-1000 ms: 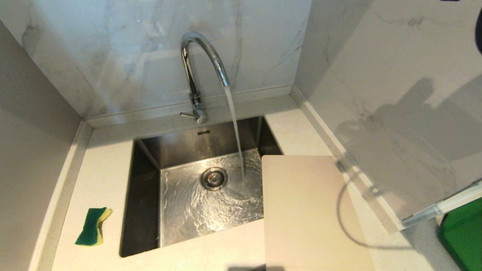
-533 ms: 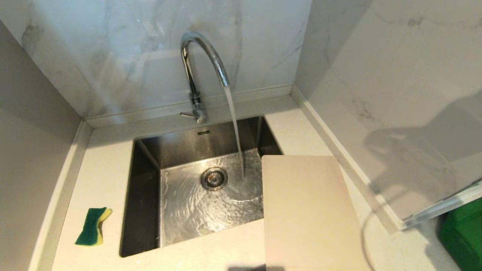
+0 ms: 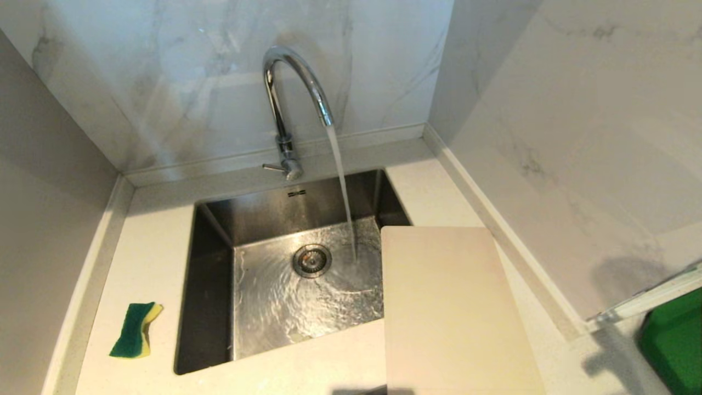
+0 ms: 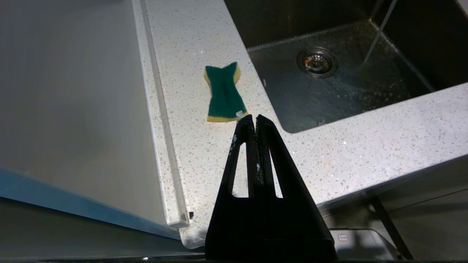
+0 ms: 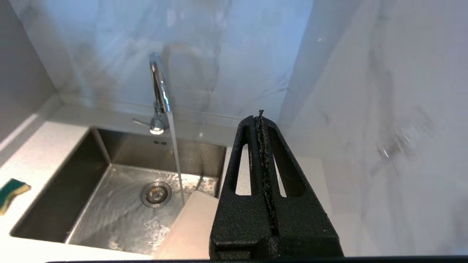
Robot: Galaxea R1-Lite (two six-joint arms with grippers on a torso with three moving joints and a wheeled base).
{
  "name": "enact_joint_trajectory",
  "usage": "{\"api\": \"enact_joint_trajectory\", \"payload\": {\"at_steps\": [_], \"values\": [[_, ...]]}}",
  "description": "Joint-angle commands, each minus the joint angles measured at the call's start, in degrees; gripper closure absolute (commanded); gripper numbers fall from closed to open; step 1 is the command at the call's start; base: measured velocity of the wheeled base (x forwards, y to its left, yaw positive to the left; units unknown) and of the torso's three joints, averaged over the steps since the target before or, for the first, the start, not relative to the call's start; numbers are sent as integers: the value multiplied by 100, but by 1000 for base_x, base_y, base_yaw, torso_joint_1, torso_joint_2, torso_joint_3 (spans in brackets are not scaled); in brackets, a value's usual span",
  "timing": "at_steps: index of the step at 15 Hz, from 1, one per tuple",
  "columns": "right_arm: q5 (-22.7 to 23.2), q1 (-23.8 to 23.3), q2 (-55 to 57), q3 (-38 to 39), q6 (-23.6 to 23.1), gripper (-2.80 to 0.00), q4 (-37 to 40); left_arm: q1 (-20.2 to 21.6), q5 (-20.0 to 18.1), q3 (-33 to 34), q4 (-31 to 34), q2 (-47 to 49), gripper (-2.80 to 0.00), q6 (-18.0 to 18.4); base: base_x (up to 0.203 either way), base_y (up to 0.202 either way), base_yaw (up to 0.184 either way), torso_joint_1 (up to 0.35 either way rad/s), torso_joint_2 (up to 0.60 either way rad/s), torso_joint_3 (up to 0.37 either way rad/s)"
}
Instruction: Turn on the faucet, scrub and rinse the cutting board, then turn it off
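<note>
Since a second ago, the arm's grey shadow on the right-hand marble wall slides down and out toward 4 o'clock in the head view, leaving only a small smudge near the wall's lower edge; nothing else shifts. No arm shows in the head view.

Water runs from the faucet, which stands at 12 o'clock behind the sink, and the stream lands just right of the drain. The cutting board lies flat at 4 o'clock, its left strip overhanging the sink's right rim and the rest resting on the bench. A green and yellow sponge sits at 8 o'clock on the bench, well apart from the board.

The right gripper hangs off to the right of the board with its fingers clenched on nothing. The left gripper hovers near the sponge, fingers likewise clenched and empty.

The board looks thin, stiff and light, and probably slippery once wet. Its overhanging left edge seems the easiest place to pinch, since fingers can reach under it there. The right wall stands close beside the board, so open room lies leftward over the sink.
</note>
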Motion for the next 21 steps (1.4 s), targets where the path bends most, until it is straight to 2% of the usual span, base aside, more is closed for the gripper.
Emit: {"api": "enact_joint_trajectory", "payload": {"at_steps": [1,4,8,10,15,18,19,21], "values": [[9,-180,-1043,524,159,0,13,3,-4,0,-3,-4,0,0,0,0,0,0,0,0],[-27,-259,-1828,1638,310,0,5,4,-4,0,-2,-4,0,0,0,0,0,0,0,0],[-42,-254,-2951,3431,253,0,-21,-5,-4,0,-5,-4,0,0,0,0,0,0,0,0],[-199,-249,-3326,4310,248,0,-134,4,-4,0,-5,-4,0,0,0,0,0,0,0,0],[-523,-98,-4253,6863,73,0,-1436,-1,-1,0,1,-4,0,0,0,0,0,0,0,0],[-909,-75,-4709,8536,-180,0,-2870,-5,-4,0,0,-4,0,0,0,0,0,0,0,0],[-1043,-71,-4770,8944,-224,0,-3364,1,-4,0,-1,-4,0,0,0,0,0,0,0,0],[-1261,-66,-4841,9108,-214,0,-3269,4,-4,0,4,-4,0,0,0,0,0,0,0,0]]}}
